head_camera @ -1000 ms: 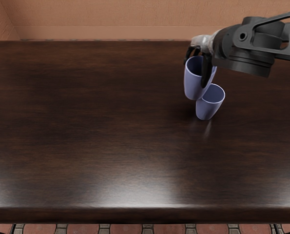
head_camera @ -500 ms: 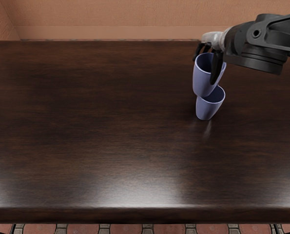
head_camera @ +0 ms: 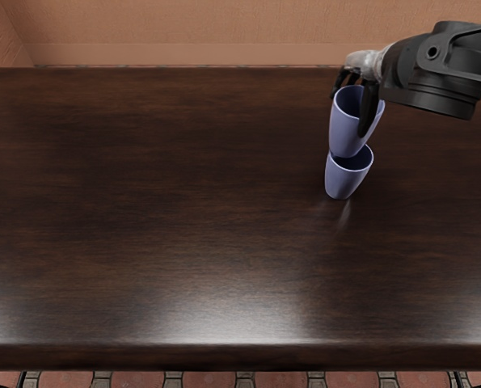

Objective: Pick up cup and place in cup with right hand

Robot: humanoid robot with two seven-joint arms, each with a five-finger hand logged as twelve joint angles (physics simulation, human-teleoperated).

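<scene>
- The right hand [head_camera: 364,68] is gripping the top cup [head_camera: 346,123] by its upper part, dark fingers [head_camera: 367,109] closing around it, its arm [head_camera: 434,77] reaching in from 2 o'clock.
- The top cup is hanging mouth up at 2 o'clock from the picture's center, having been farther toward 9 o'clock a second ago.
- Hand and arm are shifting with it toward 3 o'clock, edging slightly toward 12.
- The low cup [head_camera: 343,181] is standing on the dark table [head_camera: 143,210] between 2 and 3 o'clock, holding the same spot as before.
- The top cup's base is now overlapping the low cup's mouth in this view; the angle is not showing whether they are touching or how far in the base is.
</scene>
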